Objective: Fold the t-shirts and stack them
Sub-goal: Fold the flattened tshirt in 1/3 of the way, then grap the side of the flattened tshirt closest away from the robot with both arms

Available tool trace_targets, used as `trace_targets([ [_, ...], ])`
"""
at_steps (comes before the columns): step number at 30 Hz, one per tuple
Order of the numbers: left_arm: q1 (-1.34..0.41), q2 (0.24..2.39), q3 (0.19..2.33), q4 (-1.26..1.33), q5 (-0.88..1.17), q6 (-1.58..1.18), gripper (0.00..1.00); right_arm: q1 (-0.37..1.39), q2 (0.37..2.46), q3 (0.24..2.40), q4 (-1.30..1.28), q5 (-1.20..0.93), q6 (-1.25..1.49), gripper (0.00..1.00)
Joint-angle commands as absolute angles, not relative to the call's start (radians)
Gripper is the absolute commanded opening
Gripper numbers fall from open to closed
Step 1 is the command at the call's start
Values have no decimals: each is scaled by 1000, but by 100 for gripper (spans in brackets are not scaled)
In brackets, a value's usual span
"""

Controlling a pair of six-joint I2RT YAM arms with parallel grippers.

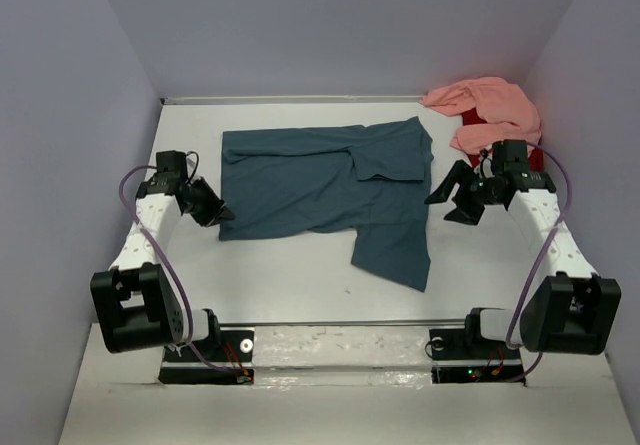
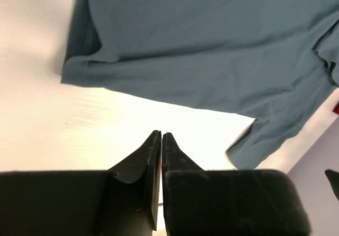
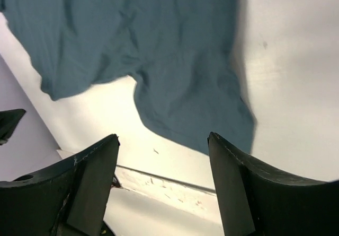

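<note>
Top external view: teal t-shirt lies rumpled; my left jaws nearly shut, right jaws wide, both empty; I should grip its near flap squarely.

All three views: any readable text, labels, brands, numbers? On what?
None readable in any view.
The teal-blue t-shirt is plain, with no print or tag showing.
The pink t-shirt and red t-shirt, bunched at the far right, show no print either.

Right gripper, jaws wide apart and empty, over white table beside teal-blue t-shirt
</note>
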State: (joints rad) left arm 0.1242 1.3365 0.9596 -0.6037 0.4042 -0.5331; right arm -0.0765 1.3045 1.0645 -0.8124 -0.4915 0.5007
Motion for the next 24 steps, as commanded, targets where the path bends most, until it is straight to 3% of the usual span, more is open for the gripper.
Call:
trace_targets([
  [1, 118, 1253, 913, -655, 325, -529, 16, -42, 1202, 993, -955, -379, 495, 73],
  [5, 118, 1235, 865, -673, 292, -522, 20, -9, 1111, 881, -1018, -353, 491, 73],
  [10, 117, 1252, 848, -704, 165, -508, 38, 29, 1028, 847, -1077, -327, 518, 74],
  [15, 117, 1305, 856, -667, 117, -535, 48, 49, 982, 833, -1109, -316, 535, 76],
  [24, 118, 1431, 861, -512, 133, -583, 49, 49, 956, 836, -1132, -330, 529, 76],
])
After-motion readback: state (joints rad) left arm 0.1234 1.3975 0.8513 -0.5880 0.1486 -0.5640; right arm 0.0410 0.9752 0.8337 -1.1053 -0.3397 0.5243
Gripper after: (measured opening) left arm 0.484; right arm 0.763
